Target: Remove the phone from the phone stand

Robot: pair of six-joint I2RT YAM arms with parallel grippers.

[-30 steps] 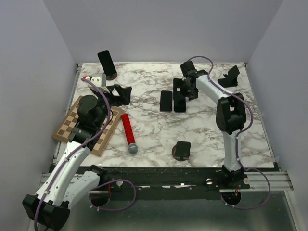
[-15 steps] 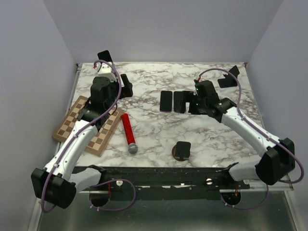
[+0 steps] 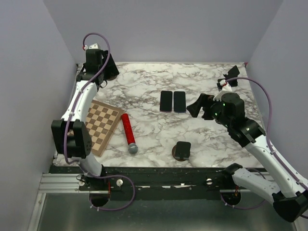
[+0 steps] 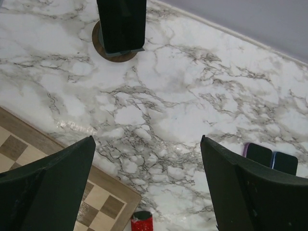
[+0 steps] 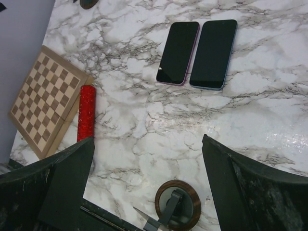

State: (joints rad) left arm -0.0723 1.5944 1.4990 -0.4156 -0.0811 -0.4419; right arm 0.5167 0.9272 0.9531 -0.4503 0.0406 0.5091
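Alignment looked like the crux of the step in hand. The left gripper hung with its jaws spread wide and nothing between them, near the far-left corner of the desk. The phone stood propped in the phone stand just beyond the fingertips, closer to the far edge. To do it well, the gripper would probably need to advance toward that corner until its fingers bracketed the phone's two long edges. It should then close on the upper part of the body rather than on the cradle, and lift along the phone's own line so the round wooden base was not dragged or tipped. The right gripper was likewise wide and held nothing, hovering over the right half of the desk. Two other phones lay flat side by side at the desk's middle, and an empty stand sat by the near edge. No brand, label or writing could be read anywhere. Every phone showed a dark, blank face, and the chessboard by the left edge and the red microphone beside it carried no legible marks.
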